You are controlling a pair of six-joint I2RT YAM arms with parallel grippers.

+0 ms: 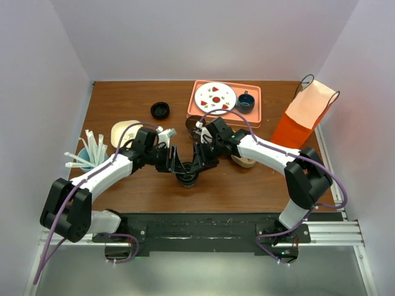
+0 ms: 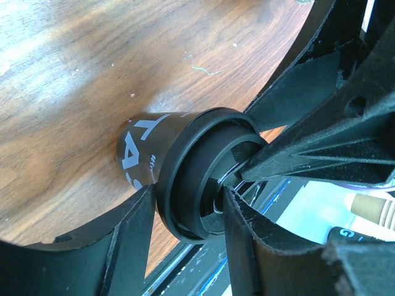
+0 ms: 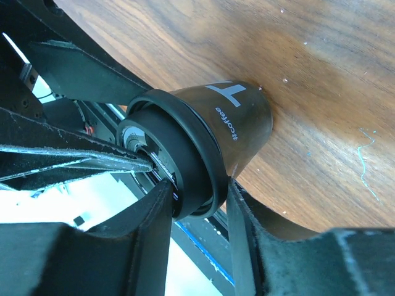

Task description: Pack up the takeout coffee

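The takeout coffee (image 1: 187, 179), a dark cup with white lettering and a black lid, stands upright near the table's front edge, between both arms. In the left wrist view my left gripper (image 2: 185, 203) is closed across the lid (image 2: 197, 154), one finger against the rim and the other on the lid's top. My right gripper (image 3: 196, 194) grips the same lid from the other side, one finger on the lid top and one just under the rim against the cup wall (image 3: 241, 117). From above, both grippers (image 1: 179, 168) (image 1: 196, 166) meet over the cup and hide most of it.
An orange paper bag (image 1: 305, 117) stands open at the right. A pink tray (image 1: 254, 117) at the back holds a plate and a small blue mug (image 1: 245, 102). A flat black disc (image 1: 160, 110) lies back left. A blue cup of white straws (image 1: 89, 154) sits at the left.
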